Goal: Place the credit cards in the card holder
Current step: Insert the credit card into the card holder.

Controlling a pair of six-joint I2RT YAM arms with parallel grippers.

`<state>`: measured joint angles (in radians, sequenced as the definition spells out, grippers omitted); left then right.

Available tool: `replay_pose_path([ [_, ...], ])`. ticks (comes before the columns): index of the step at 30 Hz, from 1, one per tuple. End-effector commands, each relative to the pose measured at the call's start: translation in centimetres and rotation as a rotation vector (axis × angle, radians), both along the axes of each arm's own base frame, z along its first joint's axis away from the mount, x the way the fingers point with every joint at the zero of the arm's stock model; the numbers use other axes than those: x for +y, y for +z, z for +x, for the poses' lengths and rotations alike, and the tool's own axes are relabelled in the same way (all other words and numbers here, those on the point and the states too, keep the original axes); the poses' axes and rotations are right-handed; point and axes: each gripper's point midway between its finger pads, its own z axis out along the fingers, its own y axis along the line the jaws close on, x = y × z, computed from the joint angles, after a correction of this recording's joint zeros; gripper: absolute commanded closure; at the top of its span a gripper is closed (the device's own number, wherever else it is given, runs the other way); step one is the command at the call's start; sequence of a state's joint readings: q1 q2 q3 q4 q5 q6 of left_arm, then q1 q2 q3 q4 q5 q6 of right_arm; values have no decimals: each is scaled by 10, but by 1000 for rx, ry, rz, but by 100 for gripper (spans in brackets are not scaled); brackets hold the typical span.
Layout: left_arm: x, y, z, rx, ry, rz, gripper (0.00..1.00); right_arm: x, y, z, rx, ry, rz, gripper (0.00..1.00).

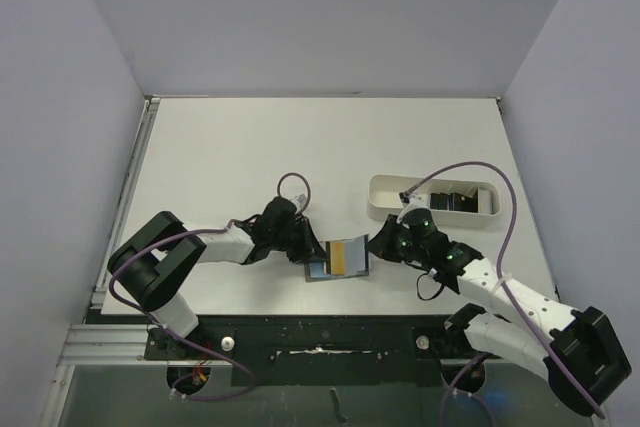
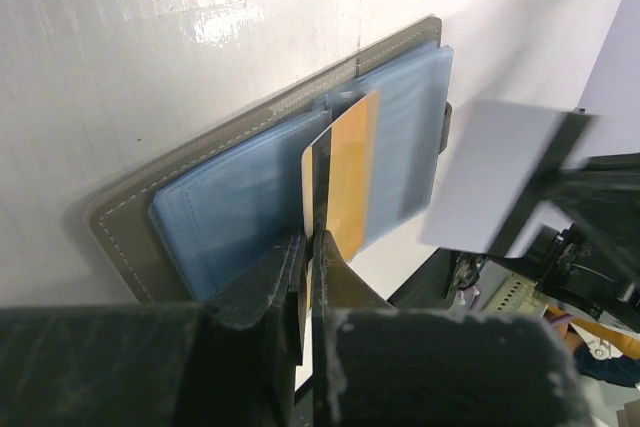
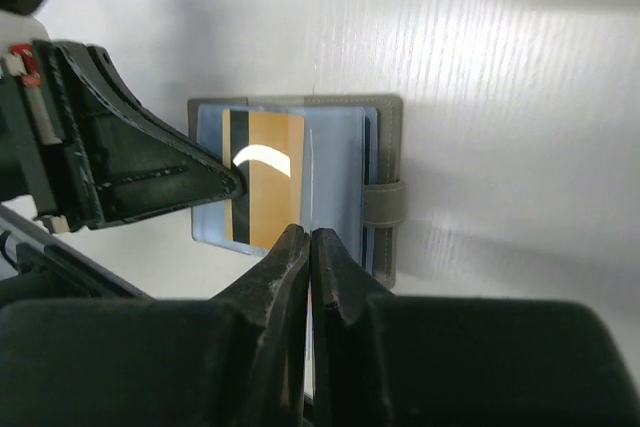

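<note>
The card holder (image 1: pixel 324 270) lies open and flat on the white desk (image 1: pixel 250 147), just below the middle of the top view, its light blue lining (image 2: pixel 230 197) facing up and its grey strap (image 3: pixel 383 202) sticking out at one side. Over the lining sits an orange card (image 2: pixel 355 177) with a black stripe, tilted up on edge. Whether its far edge is inside a pocket cannot be told. The left pincer (image 2: pixel 310 239) reaches in from the left of the top view with its fingers clamped together on the near edge of that card. The right pincer (image 3: pixel 308 237) hangs just right of the holder. Its fingers are pressed closed on a pale card (image 2: pixel 490 182), which the right wrist view shows only edge-on. Towards the upper right, near the holder, a white oblong tray (image 1: pixel 385 192) holds dark cards (image 1: pixel 455 203).
</note>
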<state>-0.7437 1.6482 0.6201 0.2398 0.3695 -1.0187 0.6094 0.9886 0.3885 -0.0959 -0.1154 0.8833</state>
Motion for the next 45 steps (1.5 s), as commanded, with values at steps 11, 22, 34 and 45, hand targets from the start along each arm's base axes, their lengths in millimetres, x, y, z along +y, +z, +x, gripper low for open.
replay_pose_path([
  [11,2,-6,10,-38,18,50,100,-52,3,10,51,-55,-417,100],
  [22,-10,5,12,-46,33,-24,100,-21,-11,15,37,-18,-346,100],
  [34,-29,5,10,-56,31,-49,92,-2,-15,4,47,17,-299,100],
  [45,-19,22,21,-113,78,22,62,-4,-10,3,29,10,-295,100],
])
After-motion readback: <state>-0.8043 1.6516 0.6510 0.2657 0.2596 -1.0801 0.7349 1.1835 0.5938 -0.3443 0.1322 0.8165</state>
